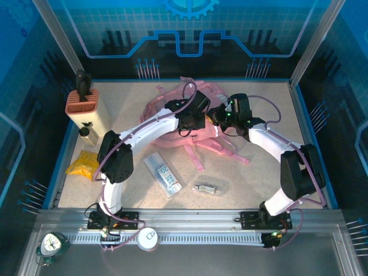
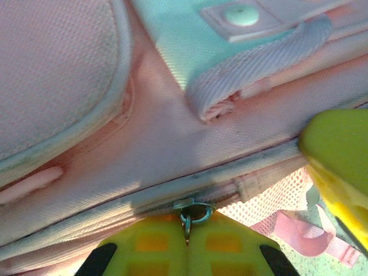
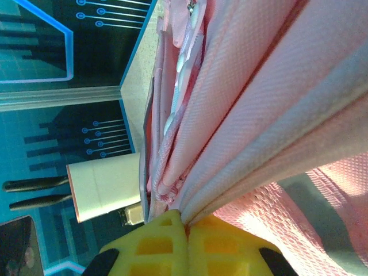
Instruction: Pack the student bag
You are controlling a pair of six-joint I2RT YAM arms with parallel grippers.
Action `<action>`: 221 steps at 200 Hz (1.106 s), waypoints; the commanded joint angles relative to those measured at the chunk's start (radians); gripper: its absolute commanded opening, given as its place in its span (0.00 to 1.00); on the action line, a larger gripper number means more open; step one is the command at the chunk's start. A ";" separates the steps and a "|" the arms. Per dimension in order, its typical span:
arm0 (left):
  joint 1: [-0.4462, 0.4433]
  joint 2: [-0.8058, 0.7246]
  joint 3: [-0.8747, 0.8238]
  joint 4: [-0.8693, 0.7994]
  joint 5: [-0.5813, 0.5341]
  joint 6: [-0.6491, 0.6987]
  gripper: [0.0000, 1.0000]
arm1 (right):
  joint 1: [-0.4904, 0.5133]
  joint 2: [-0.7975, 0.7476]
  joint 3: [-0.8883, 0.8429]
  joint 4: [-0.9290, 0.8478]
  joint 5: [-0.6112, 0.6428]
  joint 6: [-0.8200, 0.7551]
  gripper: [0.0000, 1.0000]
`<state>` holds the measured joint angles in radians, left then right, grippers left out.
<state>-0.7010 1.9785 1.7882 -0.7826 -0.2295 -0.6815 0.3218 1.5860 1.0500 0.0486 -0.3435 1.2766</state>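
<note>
Bench (image 1: 259, 172) edges: blue rim on all sides but the near one, with frame posts at the far corners. The left edge is crowded by a tan holder (image 1: 82, 106) with dark handles, a small bottle (image 1: 88, 135) just beside it, and a yellow packet (image 1: 83, 165) nearer me. Between my two arms lie a clear packet (image 1: 163, 174) and a smaller one (image 1: 208, 187), well apart from both sets of jaws. The right side of the bench is bare top, so that's the open room.

The student bag (image 1: 167, 106) sits far centre, close to the far rim, with its straps (image 1: 194, 156) trailing toward me. Both arms arc inward and meet over its middle.

Left jaws: together, clamped on the zip pull (image 2: 192, 211). The ring sits right at my fingertips (image 2: 152, 247) and the zip line runs across just above them. A mesh pocket (image 2: 276, 195) is off to the right.

Right jaws: together, pinching a folded fabric edge of the bag where my fingers (image 3: 155, 241) meet. The bag's layers rise straight up from the grip. The two sets of jaws are near each other.
</note>
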 commanded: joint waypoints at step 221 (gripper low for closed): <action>0.094 0.060 -0.039 0.014 -0.084 0.046 0.02 | 0.068 0.054 0.024 -0.021 -0.007 -0.052 0.48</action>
<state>-0.6125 2.0151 1.6840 -0.8051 -0.2588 -0.6617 0.3729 1.6276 1.0767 0.0299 -0.3744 1.2121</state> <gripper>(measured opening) 0.071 0.418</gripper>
